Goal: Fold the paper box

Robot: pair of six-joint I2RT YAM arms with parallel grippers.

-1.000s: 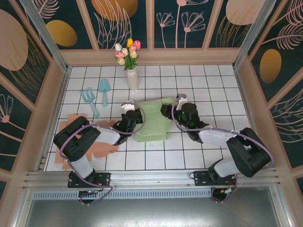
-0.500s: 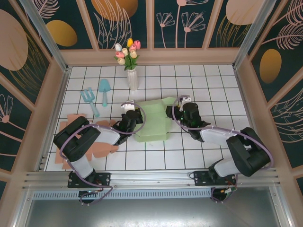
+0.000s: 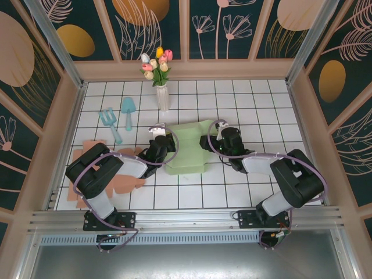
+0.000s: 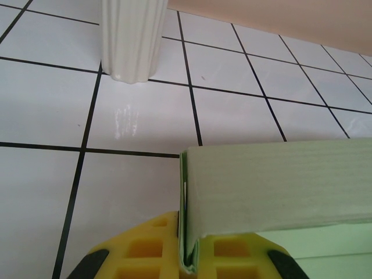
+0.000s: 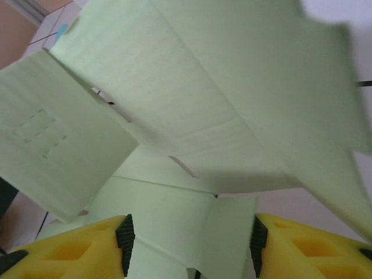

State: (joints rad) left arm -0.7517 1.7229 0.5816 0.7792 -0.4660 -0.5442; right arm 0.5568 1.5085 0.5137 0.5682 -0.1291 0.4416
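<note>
My left tool [image 4: 187, 258] was closed tightly on the left wall of the pale green paper box [image 3: 187, 154], central on the white tiled counter [image 3: 232, 192]. My right tool [image 5: 189, 247] stood half open, holding nothing, the right flap [image 5: 192, 87] just before it.

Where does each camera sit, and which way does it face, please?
Top external: above and behind, looking down at the tiled table; both arms flank the green paper box.
Left wrist: low over tiles, facing the white vase; left gripper shut on a box edge.
Right wrist: close against the box's flaps; right gripper open around paper.
Shared: box in all; vase in top and left wrist.
</note>
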